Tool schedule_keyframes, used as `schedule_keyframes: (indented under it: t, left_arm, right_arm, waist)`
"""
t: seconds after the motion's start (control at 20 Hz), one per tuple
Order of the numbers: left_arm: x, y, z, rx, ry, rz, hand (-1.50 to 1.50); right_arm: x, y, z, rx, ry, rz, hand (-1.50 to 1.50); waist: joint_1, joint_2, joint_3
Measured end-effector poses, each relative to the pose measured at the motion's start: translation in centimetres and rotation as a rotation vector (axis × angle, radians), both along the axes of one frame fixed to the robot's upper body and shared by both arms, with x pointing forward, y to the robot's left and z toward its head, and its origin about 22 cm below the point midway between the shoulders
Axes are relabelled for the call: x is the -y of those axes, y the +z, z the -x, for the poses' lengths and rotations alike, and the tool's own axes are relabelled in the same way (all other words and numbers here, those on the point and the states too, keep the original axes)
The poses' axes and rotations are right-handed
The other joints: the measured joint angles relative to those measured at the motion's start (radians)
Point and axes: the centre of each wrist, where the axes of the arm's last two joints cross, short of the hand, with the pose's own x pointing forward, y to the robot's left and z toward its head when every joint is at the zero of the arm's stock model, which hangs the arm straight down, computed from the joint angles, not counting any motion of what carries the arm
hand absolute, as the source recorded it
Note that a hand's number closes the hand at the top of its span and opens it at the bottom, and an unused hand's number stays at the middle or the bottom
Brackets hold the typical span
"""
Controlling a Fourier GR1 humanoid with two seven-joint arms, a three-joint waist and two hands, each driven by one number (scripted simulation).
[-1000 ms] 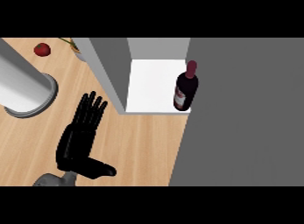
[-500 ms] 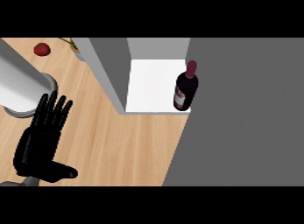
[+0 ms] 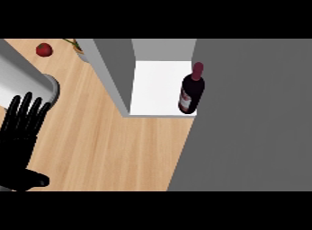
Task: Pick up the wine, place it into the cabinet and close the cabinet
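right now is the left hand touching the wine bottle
Apart. Head view: left hand low at left, wine bottle in the cabinet, wooden counter between them.

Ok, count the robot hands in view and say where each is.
1. The left hand is at the view's lower left, over the wooden counter, fingers straight and holding nothing. The right hand is not in view, so it may be outside the frame.

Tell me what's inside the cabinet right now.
Only the wine bottle shows inside the cabinet, on its white floor, at the right of the visible part. The grey panel covers whatever lies further right, so that part cannot be checked.
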Motion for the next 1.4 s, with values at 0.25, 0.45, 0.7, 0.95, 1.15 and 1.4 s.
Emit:
schedule_keyframes:
  t: [0.25, 0.45, 0.7, 0.95, 1.15, 1.4]
  left_arm:
    - [-1.2, 0.5, 0.0, 0.005, -0.009, -0.005, -1.50]
    - [-2.0, 0.6, 0.1, 0.009, -0.021, -0.007, -1.50]
    - [-2.9, 1.4, -0.4, 0.014, -0.028, -0.010, -1.50]
    - [-3.5, 2.1, -1.1, 0.022, -0.042, -0.015, -1.50]
    - [-3.7, 2.2, -1.3, 0.021, -0.058, -0.017, -1.50]
    - [-4.1, 2.2, -1.3, 0.018, -0.062, -0.018, -1.50]
  right_arm:
    - [-0.1, 0.3, -0.5, 0.018, 0.020, 0.016, 1.50]
    - [-0.3, 0.5, -1.0, 0.043, 0.033, 0.019, 1.50]
    - [-0.5, 1.1, -2.0, 0.088, 0.037, 0.024, 1.50]
    - [-1.0, 1.9, -3.5, 0.140, 0.010, 0.003, 1.50]
    - [-2.0, 2.6, -5.3, 0.149, -0.027, -0.039, 1.50]
    - [-5.7, 3.7, -7.6, 0.095, 0.008, -0.139, 1.50]
  waist:
    - [0.008, 0.003, -0.001]
    - [0.021, 0.006, -0.002]
    - [0.039, 0.012, -0.004]
    - [0.061, 0.018, -0.005]
    - [0.074, 0.018, -0.006]
    - [0.080, 0.014, -0.006]
